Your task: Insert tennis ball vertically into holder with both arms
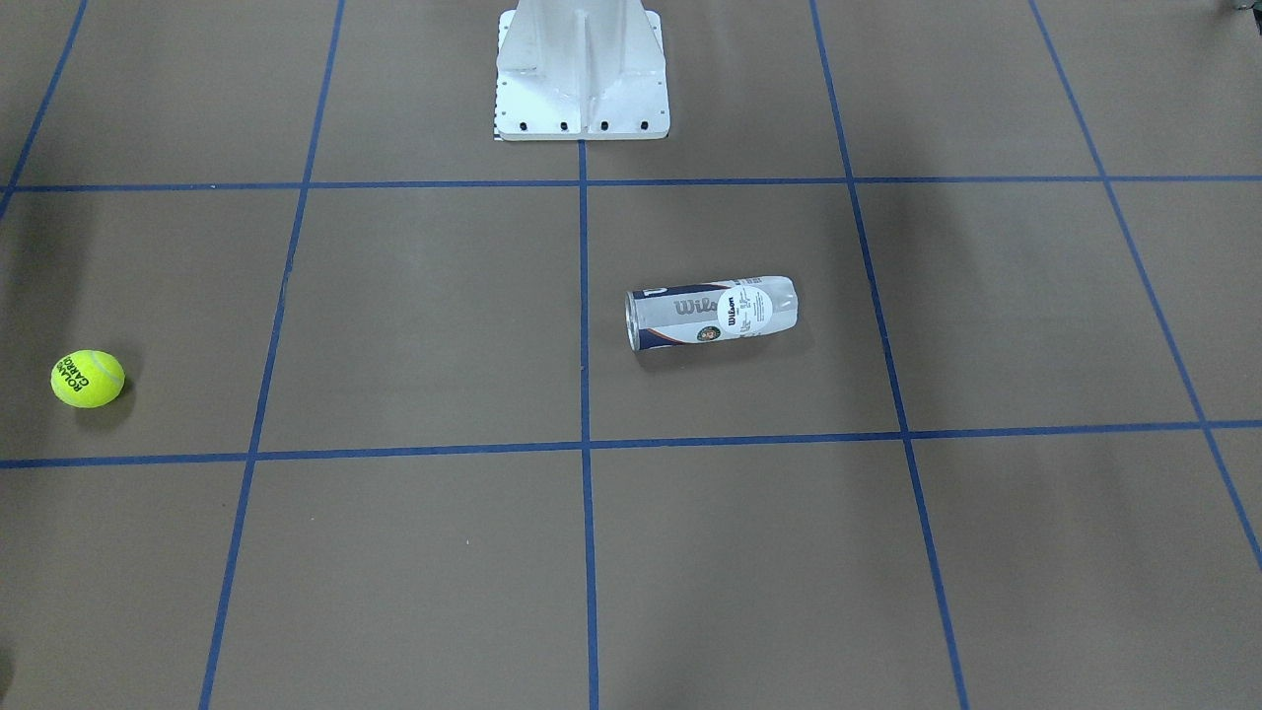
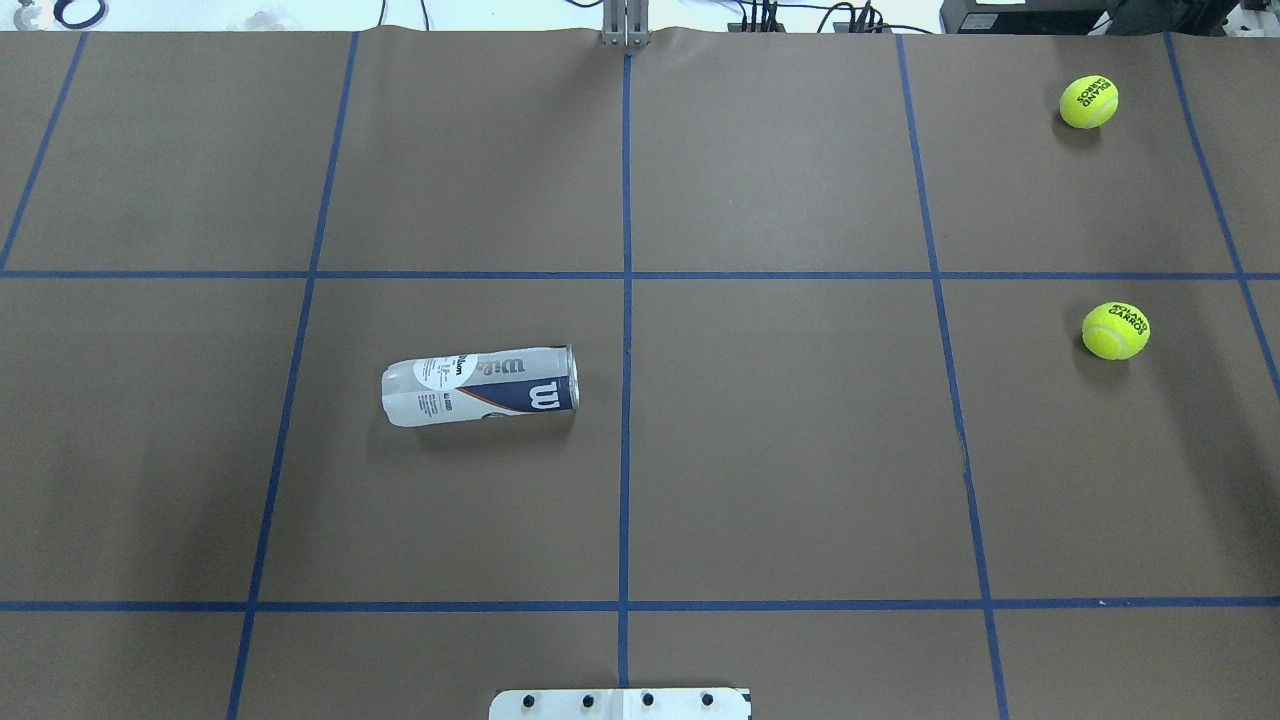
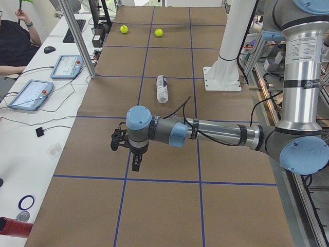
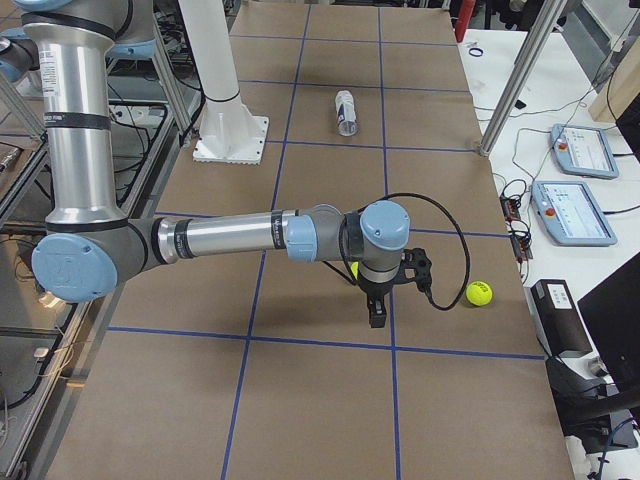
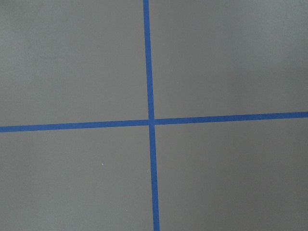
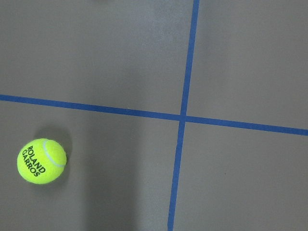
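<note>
The holder (image 2: 480,385) lies on its side on the table (image 2: 800,450), in the robot's left half. Its silver rim end faces the centre blue tape line (image 2: 626,200), just beside it. The tennis ball (image 2: 1116,331) rests well apart from the holder, far out on the robot's right side. A second ball (image 2: 1089,102) sits farther from the robot (both carry ROLAND GARROS lettering). The left gripper (image 3: 135,165) hangs above bare table, pointing down. The right gripper (image 4: 377,318) hangs likewise, near the balls. From where I stand, only the side views show the grippers, so I cannot tell whether either is spread or clenched. The right wrist camera shows one ball; which of the two is unclear.
</note>
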Robot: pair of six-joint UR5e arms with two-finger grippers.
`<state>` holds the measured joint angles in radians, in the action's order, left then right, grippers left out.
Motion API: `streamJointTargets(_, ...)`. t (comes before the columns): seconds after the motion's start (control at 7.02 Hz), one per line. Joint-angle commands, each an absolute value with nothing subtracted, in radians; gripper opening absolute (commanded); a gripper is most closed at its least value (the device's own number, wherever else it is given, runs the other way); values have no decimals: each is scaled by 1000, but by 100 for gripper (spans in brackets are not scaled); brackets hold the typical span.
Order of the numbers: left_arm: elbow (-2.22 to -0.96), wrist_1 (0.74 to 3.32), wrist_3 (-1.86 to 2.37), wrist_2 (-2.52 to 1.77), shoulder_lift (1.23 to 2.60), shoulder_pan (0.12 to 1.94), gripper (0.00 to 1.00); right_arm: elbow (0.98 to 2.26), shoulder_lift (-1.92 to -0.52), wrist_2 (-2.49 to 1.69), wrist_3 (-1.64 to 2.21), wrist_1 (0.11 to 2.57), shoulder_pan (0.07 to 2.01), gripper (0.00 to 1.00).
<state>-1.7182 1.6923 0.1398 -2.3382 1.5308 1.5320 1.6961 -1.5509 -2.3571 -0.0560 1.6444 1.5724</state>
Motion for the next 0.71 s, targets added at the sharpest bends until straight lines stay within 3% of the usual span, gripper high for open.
streamJointTargets(0.0,-1720,1693,140,-2301,1526,1532,100,1695,-1551,-2358,-57,1644,1572,100)
streamJointTargets(0.43,-1752,1710,144,-2299,1548,1526,100,1695,-1557,-2359,-55,1644,1572,100)
streamJointTargets(0.57,-1761,1858,146,-2309,1572,1522,100,1695,-1555,-2359,-55,1644,1572,100)
